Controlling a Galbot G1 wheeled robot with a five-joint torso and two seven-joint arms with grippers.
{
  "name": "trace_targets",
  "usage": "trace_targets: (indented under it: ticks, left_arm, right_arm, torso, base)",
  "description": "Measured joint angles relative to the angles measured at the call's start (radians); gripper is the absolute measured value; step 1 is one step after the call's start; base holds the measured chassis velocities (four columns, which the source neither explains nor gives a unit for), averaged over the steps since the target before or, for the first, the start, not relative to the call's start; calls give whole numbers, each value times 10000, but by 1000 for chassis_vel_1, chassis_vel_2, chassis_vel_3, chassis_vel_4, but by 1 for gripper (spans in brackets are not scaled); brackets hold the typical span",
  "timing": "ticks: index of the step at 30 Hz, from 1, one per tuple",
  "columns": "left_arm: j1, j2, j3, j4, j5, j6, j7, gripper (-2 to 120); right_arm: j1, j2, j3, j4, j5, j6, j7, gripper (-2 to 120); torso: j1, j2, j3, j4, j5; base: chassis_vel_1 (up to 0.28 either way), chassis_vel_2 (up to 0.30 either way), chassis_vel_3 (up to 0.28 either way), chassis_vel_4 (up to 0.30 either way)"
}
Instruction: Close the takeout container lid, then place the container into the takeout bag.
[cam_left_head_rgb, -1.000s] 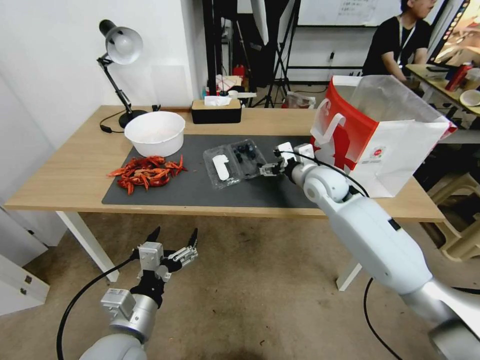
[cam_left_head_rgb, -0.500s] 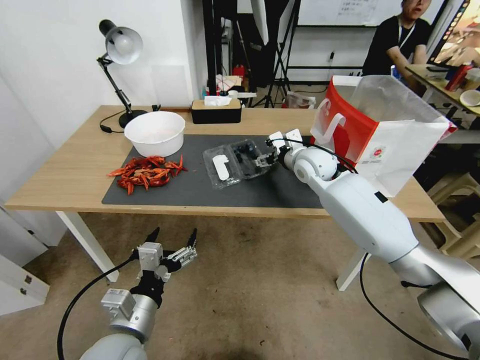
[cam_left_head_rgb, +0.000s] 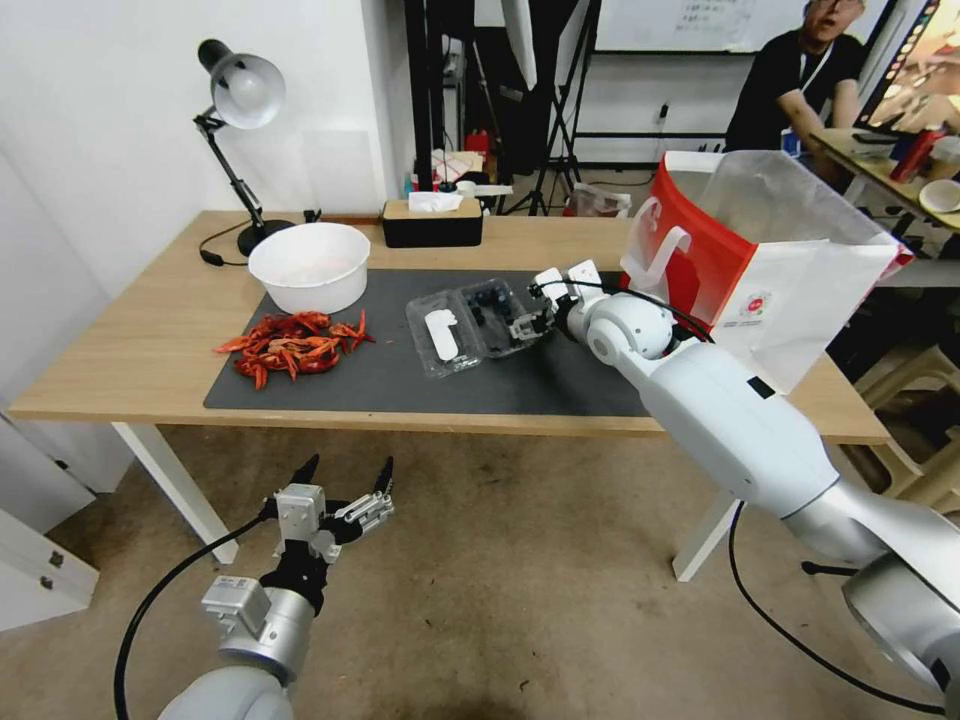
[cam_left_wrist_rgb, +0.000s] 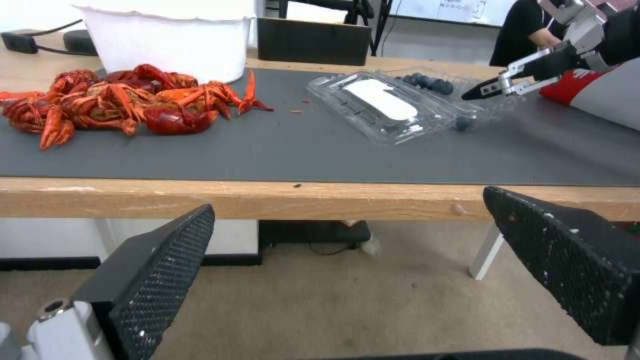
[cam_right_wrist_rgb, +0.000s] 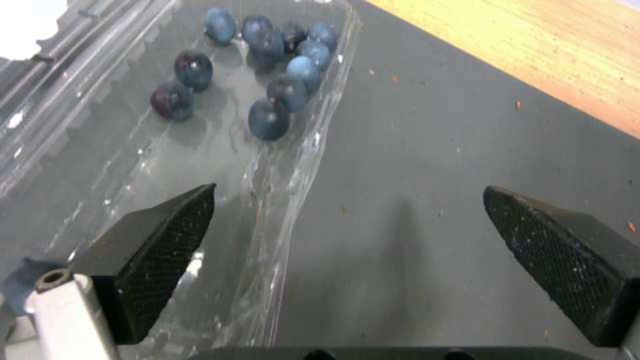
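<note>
Container (cam_left_head_rgb: 470, 320) lies open, centre frame on dark mat (cam_left_head_rgb: 400, 375); right gripper (cam_left_head_rgb: 522, 325) jaws spread wide, straddling its berry-side rim, gripping nothing; lid (cam_left_head_rgb: 440, 335) w/ white piece flat beside; takeout bag (cam_left_head_rgb: 760, 260) upper right; left gripper (cam_left_head_rgb: 345, 480) lower left, jaws wide apart, empty.

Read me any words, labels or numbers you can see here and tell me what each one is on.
No text can be read.
The takeout bag carries a small red logo, with print too small to read.
The whiteboard in the room behind bears faint writing, too blurred to read.
</note>
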Motion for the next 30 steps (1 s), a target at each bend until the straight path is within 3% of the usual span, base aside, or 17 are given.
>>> trace_targets:
  ticks: [30]
  left_arm:
    - [-60, 63, 20, 92, 36, -134, -72, 100]
  right_arm:
    - [-347, -777, -184, 767, 514, 5, 105, 100]
  torso:
    - [-1, 0, 0, 2, -1]
  base:
    - [0, 0, 0, 0]
